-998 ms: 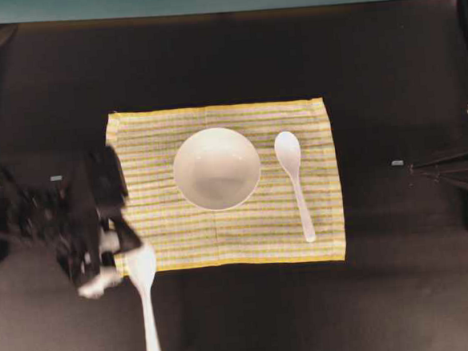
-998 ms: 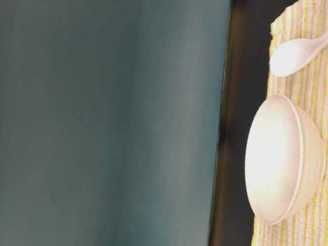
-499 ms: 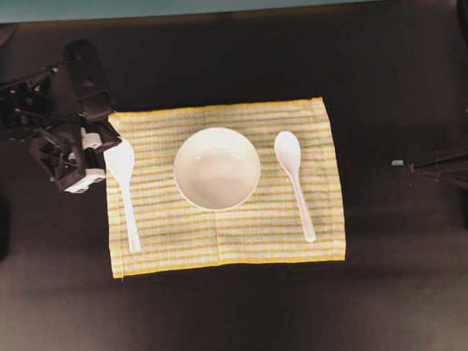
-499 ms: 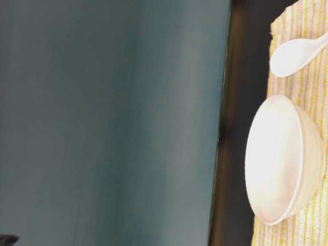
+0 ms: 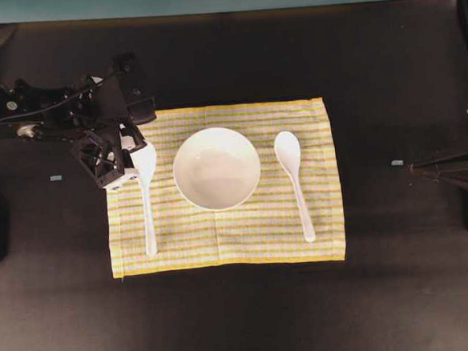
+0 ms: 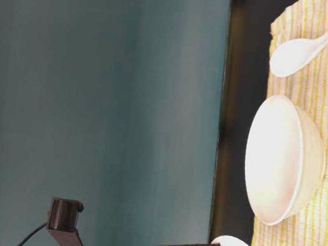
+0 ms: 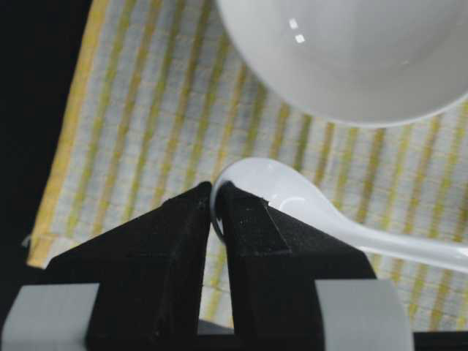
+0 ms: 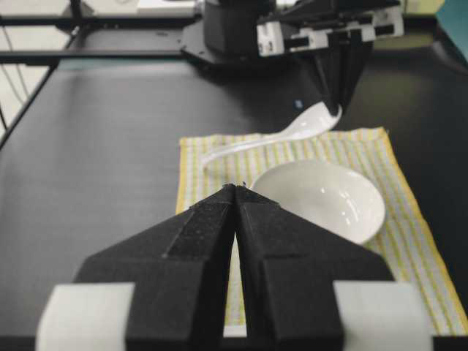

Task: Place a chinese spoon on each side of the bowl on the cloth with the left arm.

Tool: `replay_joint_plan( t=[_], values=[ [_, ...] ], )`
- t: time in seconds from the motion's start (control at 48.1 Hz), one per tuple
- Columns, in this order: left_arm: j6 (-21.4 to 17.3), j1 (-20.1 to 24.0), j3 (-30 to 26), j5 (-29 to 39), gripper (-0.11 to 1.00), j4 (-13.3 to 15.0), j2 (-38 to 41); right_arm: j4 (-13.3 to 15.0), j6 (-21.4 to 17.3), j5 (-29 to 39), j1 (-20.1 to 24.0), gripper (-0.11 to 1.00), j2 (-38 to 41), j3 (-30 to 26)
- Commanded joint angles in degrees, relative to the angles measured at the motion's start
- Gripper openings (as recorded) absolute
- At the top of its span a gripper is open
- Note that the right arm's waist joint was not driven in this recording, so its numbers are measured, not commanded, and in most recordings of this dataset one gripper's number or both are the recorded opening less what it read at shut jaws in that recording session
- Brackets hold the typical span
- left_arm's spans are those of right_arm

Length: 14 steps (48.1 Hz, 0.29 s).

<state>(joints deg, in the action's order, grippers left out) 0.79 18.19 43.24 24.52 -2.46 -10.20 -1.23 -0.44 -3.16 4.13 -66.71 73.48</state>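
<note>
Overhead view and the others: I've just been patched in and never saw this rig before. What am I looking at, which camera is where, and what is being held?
Two black robot arms work at a dark table. One camera looks down from above, one sits at table level, turned sideways, and one rides on each wrist. On the table lies a yellow striped cloth with a white bowl in its middle. One white spoon lies on the cloth to the bowl's right, as seen from above. The left gripper is shut on a second spoon by the rim of its scoop, over the cloth's left side. The right gripper is shut, holding nothing.
</note>
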Motion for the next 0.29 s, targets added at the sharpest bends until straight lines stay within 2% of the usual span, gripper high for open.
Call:
replay_joint_plan(
  t=[0.0,0.27],
  values=[
    [-0.18,0.62,-0.70,-0.53,0.07,-0.18,-0.09,-0.09,-0.35,-0.35,0.00,0.01,0.62,-0.18],
    [-2.55,1.49,-0.53,-2.46,0.08,-0.18,0.00,-0.09,-0.35,-0.53,0.00,0.01,0.62,0.26]
  ],
)
